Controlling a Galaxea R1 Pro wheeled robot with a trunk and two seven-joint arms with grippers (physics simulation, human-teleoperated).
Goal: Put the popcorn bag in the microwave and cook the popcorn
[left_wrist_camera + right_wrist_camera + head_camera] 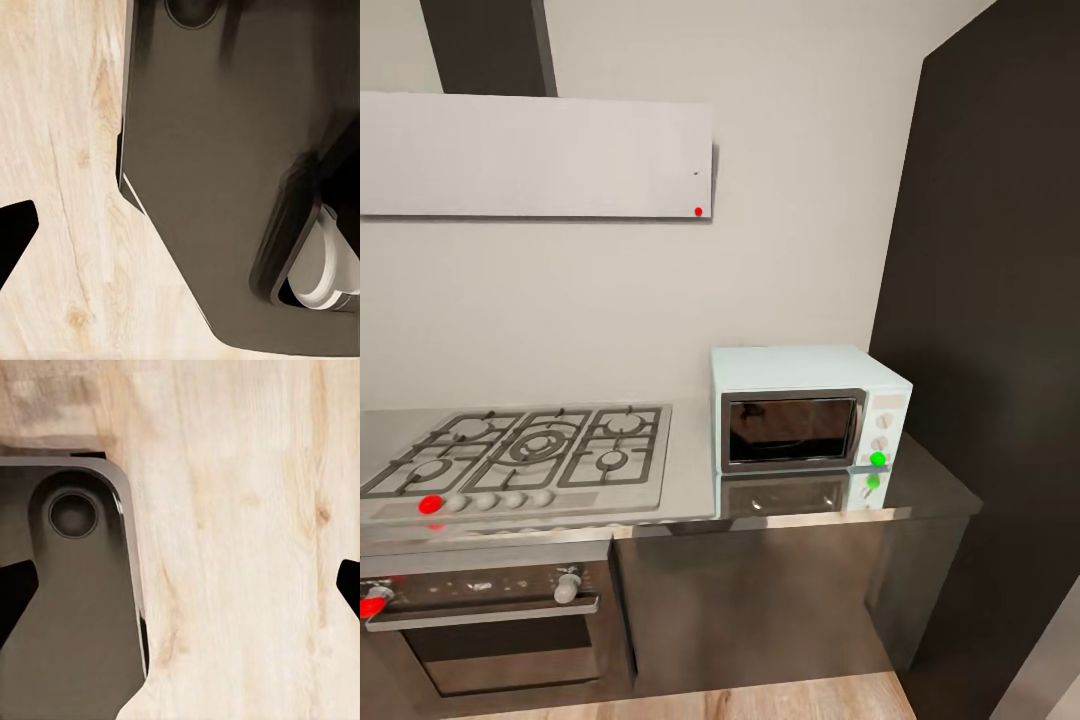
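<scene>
Fingers on both our grippers hang spread over the wood floor [240, 540] holding nothing since we're parked facing the microwave [807, 408], shut at the surface's [930, 490] right end, popcorn bag nowhere spotted.

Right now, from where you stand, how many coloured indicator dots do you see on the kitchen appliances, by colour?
Red: 3: hood dot, hob dot, oven dot
Green: 1: microwave dot
Total: 4, leaving out reflections in the countertop
</scene>
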